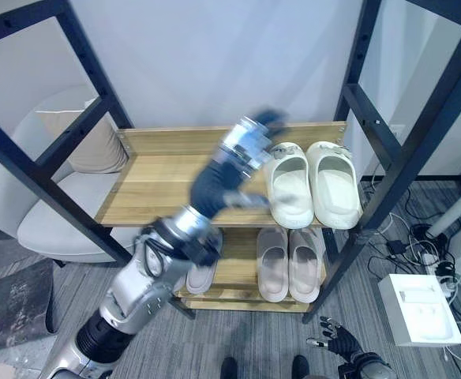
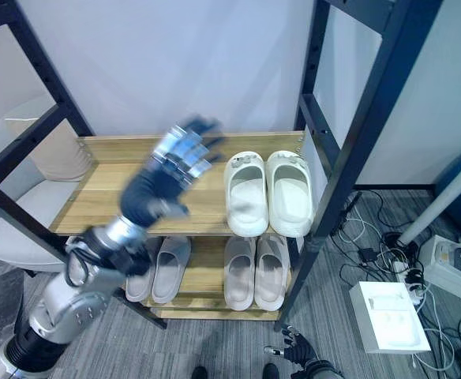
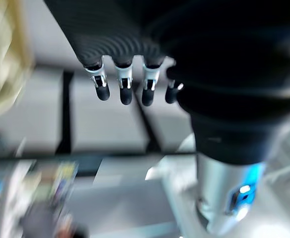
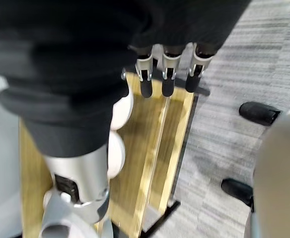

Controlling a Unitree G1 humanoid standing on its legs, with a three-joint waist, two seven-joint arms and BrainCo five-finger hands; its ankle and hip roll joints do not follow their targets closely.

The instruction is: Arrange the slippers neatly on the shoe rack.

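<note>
Risk, judged from the present layout: the left hand hangs over the top shelf of the shoe rack, just beside the cream slippers, with fingers straight and spread and nothing held. A sideways sweep toward that pair could knock the nearer slipper out of line or push it off the shelf's front edge. The arm crosses in front of the lower shelf, so a careless drop could also clip the slippers below it.

Right hand: low, near the floor in front of the rack, fingers loosely spread, empty, idle.

Task's things, all placed relative to the rack:
- Cream pair: top shelf, right end, side by side, touching or nearly so, toes toward the wall. Thick soles, smooth moulded look, probably light foam.
- Beige pair: lower shelf, right part, parallel, also toes inward.
- Further pale slippers: lower shelf, left part, partly hidden by the arm in the left eye view.

Left half of top shelf is bare wood.
</note>
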